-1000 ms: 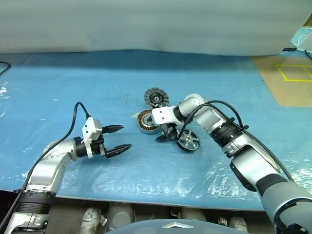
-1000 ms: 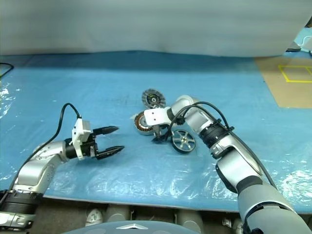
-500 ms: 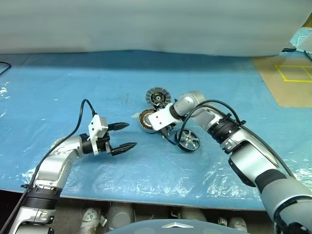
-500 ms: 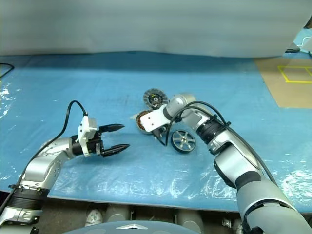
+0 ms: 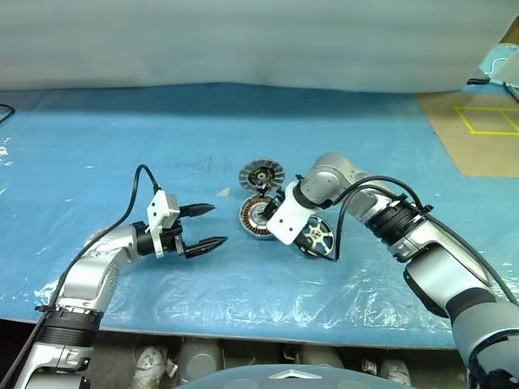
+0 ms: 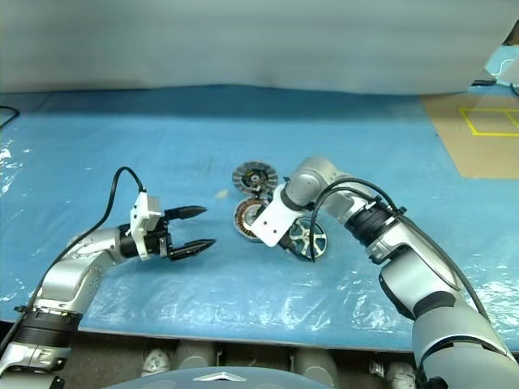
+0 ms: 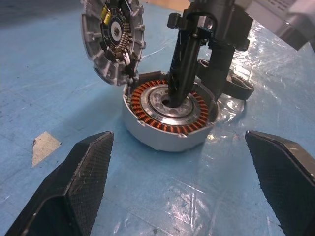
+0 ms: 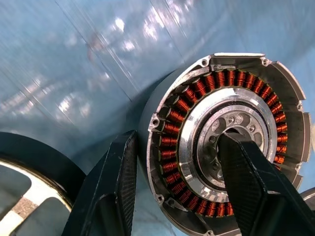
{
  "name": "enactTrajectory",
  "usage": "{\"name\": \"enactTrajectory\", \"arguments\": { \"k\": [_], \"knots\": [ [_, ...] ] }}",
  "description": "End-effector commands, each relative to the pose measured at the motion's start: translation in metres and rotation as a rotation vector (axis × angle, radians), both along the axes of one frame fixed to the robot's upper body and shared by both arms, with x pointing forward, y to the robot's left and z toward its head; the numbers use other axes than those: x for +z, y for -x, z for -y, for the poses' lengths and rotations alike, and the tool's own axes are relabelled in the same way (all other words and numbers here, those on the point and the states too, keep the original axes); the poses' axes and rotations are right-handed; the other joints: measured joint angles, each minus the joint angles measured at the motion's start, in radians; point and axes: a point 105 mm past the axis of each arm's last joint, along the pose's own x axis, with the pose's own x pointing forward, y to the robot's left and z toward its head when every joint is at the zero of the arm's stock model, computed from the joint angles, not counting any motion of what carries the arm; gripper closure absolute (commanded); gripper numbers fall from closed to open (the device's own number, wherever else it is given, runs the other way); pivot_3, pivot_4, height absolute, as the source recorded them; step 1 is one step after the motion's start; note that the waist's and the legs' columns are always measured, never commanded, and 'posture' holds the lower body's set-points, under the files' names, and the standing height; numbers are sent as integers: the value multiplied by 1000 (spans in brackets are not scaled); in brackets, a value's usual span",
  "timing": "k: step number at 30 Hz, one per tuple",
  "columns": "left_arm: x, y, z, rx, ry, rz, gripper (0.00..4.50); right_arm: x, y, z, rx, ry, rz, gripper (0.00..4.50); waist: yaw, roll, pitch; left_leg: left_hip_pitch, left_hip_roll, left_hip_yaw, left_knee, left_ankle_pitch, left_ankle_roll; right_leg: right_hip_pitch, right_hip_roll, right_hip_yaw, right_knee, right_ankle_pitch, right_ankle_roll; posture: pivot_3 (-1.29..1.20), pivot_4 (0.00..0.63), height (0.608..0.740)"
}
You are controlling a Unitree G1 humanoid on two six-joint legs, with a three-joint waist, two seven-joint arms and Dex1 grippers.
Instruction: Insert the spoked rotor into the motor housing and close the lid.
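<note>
Evidently the right gripper (image 8: 177, 182) straddles the motor housing (image 7: 170, 115) wall, one finger in the silver hub, one outside; contact is unclear. Housing looks heavy, rigid metal with fragile copper windings; grip by its rim. Spoked rotor (image 5: 315, 237) lies at its 4 o'clock, ribbed lid (image 5: 259, 175) at 12. Left gripper (image 5: 209, 226) gapes empty

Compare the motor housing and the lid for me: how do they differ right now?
The motor housing lies flat on the blue sheet, open side up; the lid stands tilted, leaning on the housing's edge. The housing shows a copper winding ring around a silver hub; the lid shows grey radial ribs around a black centre. The right pincer straddles the housing's wall; nothing grips the lid. Both are round and similar in width.
</note>
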Motion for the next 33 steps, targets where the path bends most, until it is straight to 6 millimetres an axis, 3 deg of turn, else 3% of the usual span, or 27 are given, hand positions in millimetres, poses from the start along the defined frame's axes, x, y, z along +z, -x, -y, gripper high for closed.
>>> {"name": "enactTrajectory", "arguments": {
  "k": [1, 8, 14, 20, 28, 33],
  "knots": [
    [10, 0, -3, -1, 2, 32, 0, 9, 19, -17, 89, -56, -32, 2410, -1, 0, 0, 0, 0, 0, 0, 0, 0, 0, 0, 0, 0, 0, 0, 0, 150, 740],
    [10, 2, -6, -1, -4, 21, 0, 7, 33, -21, 104, -54, -104, 2410, -9, 0, 0, -1, 0, 0, 0, 0, 1, -1, 0, 0, 0, 0, 0, 0, 150, 740],
    [10, 4, -3, -22, -5, 11, 0, 5, 29, -22, 90, -73, -88, 2410, -15, 0, 0, -1, 0, 0, 0, 0, 0, -1, 0, 0, 0, 0, 0, 0, 150, 740],
    [11, 3, -3, -28, -6, 10, 0, 12, 30, -26, 72, -120, -106, 388, -18, 0, 0, -1, 0, 0, 0, 0, 0, 0, 0, 0, 0, 0, 0, 0, 150, 740],
    [11, 2, -1, -50, -9, 3, 0, 43, 36, -33, 70, -202, -113, 388, -18, 0, 0, 0, 0, 0, 0, 0, 0, 0, 0, 0, 0, 0, 0, 0, 150, 740],
    [12, 5, -2, -70, -16, -15, 0, 61, 41, -22, 56, -236, -99, 388, -17, 0, 0, 0, 0, 0, 0, 0, 0, 0, 0, 0, 0, 0, 0, 0, 150, 740]
  ]
}}
